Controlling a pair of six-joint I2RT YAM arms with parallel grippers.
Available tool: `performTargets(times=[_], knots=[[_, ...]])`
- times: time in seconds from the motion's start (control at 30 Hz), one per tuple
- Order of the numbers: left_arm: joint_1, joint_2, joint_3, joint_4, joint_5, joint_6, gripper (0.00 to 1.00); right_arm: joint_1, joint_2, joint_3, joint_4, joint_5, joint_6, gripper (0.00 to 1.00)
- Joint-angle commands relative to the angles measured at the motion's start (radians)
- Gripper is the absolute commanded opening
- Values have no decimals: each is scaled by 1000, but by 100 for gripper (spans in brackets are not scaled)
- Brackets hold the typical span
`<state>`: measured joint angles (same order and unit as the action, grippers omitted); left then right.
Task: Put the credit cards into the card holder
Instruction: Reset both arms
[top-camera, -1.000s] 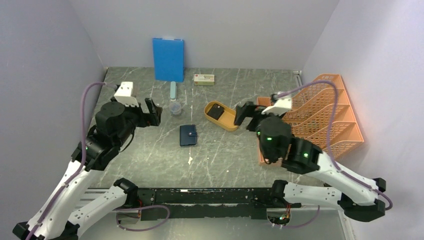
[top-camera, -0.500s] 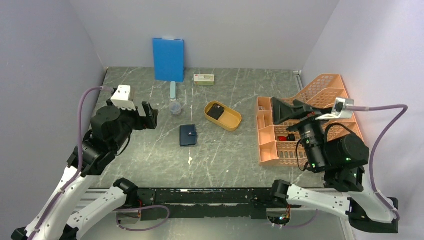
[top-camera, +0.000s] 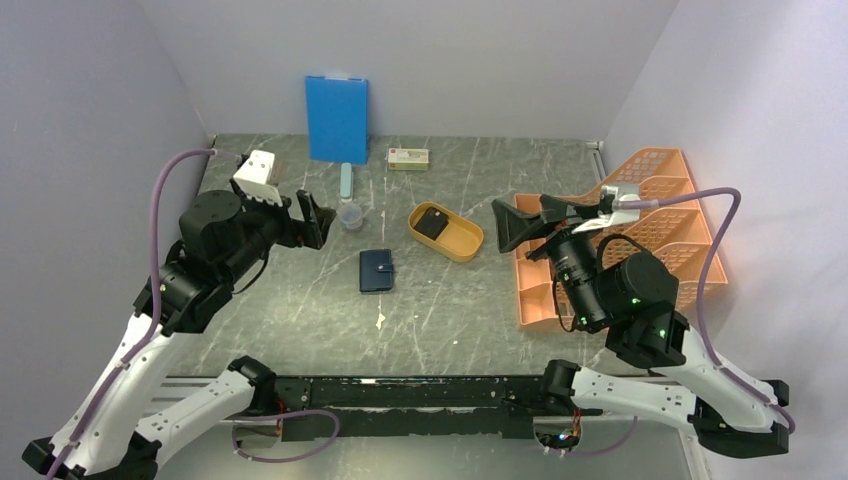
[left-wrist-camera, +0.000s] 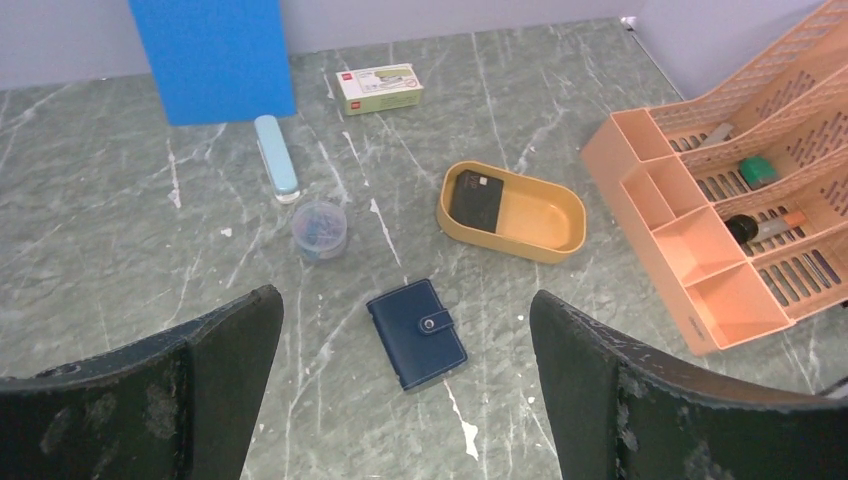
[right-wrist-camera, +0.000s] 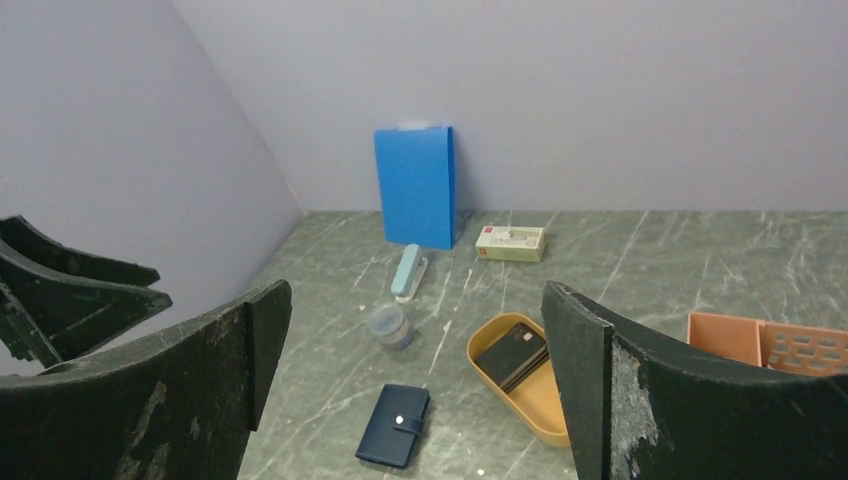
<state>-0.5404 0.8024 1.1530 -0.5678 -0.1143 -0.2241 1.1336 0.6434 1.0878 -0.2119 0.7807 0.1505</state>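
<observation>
The dark navy card holder (top-camera: 376, 270) lies shut, snap tab fastened, flat on the table; it also shows in the left wrist view (left-wrist-camera: 418, 333) and the right wrist view (right-wrist-camera: 393, 425). A stack of black credit cards (top-camera: 431, 224) (left-wrist-camera: 476, 199) (right-wrist-camera: 511, 354) lies in the left end of the yellow oval tray (top-camera: 462, 243). My left gripper (top-camera: 311, 222) (left-wrist-camera: 405, 300) is open and empty, raised left of the holder. My right gripper (top-camera: 530, 222) (right-wrist-camera: 415, 290) is open and empty, raised right of the tray.
A bright blue board (top-camera: 336, 118) leans on the back wall, with a small green-white box (top-camera: 408, 158) beside it. A pale blue stapler (top-camera: 346, 181) and a clear pot of clips (top-camera: 350, 215) sit behind the holder. An orange desk organiser (top-camera: 640, 250) stands at the right.
My right arm swung right over the organiser, then came back left and now points at the tray from higher up. My left gripper shifted slightly right and up.
</observation>
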Motion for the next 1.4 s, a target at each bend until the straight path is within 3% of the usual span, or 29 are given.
performTargets(times=[0.0, 0.33, 0.7, 0.97, 1.37], knots=[[-10, 11, 45, 26, 76, 24, 97, -1, 7, 6, 133, 25, -74, 100], [-15, 15, 38, 54, 105, 0, 97, -1, 40, -16, 179, 34, -27, 100], [-25, -5, 20, 49, 101, -14, 97, 0, 113, 42, 40, 91, 53, 100], [-30, -7, 15, 64, 92, -38, 97, -1, -3, -40, 122, -29, 22, 100], [-33, -9, -3, 84, 117, -45, 97, -1, -36, -26, 56, -21, 36, 100]])
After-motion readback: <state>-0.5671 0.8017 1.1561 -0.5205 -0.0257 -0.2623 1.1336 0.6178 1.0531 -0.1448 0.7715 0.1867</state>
